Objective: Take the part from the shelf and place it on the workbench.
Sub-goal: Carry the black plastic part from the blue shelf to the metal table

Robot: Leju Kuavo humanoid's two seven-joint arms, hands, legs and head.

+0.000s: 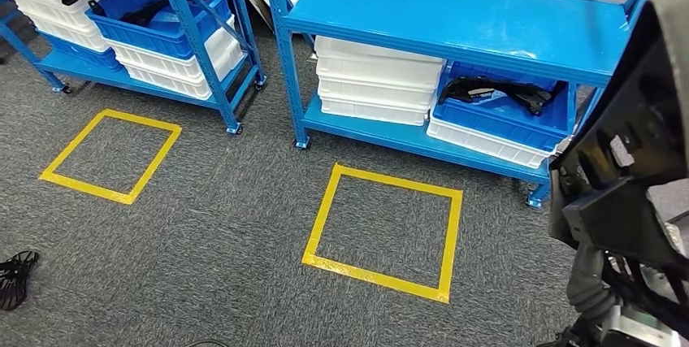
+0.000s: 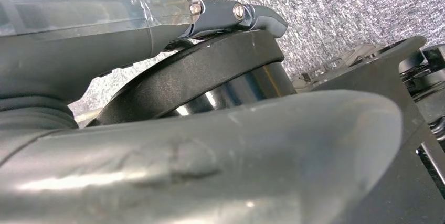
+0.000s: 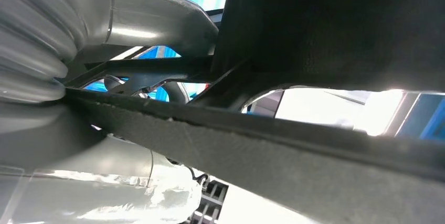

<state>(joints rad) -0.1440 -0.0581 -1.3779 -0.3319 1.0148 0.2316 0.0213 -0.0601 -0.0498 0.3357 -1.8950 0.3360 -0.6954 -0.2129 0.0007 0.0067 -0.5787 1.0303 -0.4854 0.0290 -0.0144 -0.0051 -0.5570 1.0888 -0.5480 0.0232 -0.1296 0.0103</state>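
Note:
A large black part [image 1: 626,176] with a felt-lined edge fills the right side of the head view, raised in front of the right shelf [image 1: 455,18]. My right hand [image 3: 78,93] grips it, and the part's edge [image 3: 294,150] runs between the thumb and the fingers [image 3: 157,19]. More black parts [image 1: 496,91] lie in a blue bin [image 1: 504,123] on that shelf's lower level. My left hand [image 2: 68,61] hangs low over the carpet with thumb and fingers apart, holding nothing.
A second blue shelf [image 1: 203,46] with blue and white bins stands at the left. White bins [image 1: 374,79] are stacked beside the blue bin. Two yellow tape squares [image 1: 382,279] [image 1: 85,188] mark the grey carpet. A black item [image 1: 16,276] lies at the left edge.

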